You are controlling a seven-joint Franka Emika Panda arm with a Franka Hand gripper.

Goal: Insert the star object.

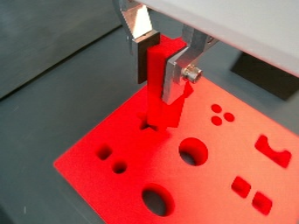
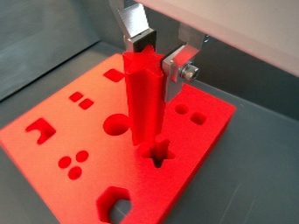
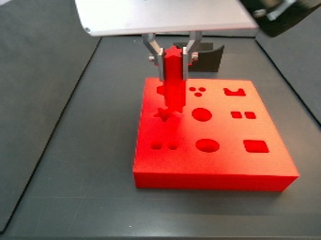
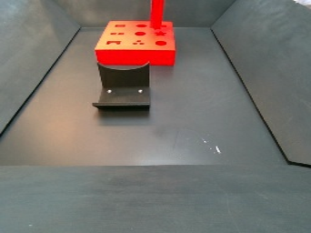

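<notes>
Claw (image 2: pixel 156 54) clamped on slim glossy red plastic star peg (image 2: pixel 142 101); I read its long axis upright, tip above and just beside star-shaped hole (image 2: pixel 159 155) in flat red block (image 2: pixel 70 179).

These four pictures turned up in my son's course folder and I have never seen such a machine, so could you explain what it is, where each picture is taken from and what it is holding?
It is a robot arm ending in a two-finger pincer. Two pictures come from cameras on the arm's wrist, looking down past the fingers. The other two come from cameras fixed beside the table.

On the dark table lies a flat red block with holes of several shapes: round ones, square ones and a star-shaped hole. In a side view a dark bracket stands on the table in front of the block; it is part of the rig.

The pincer holds a slim red peg upright between its silver fingers. The peg's lower end is above the block, just beside the star-shaped hole, not yet entering it.
</notes>
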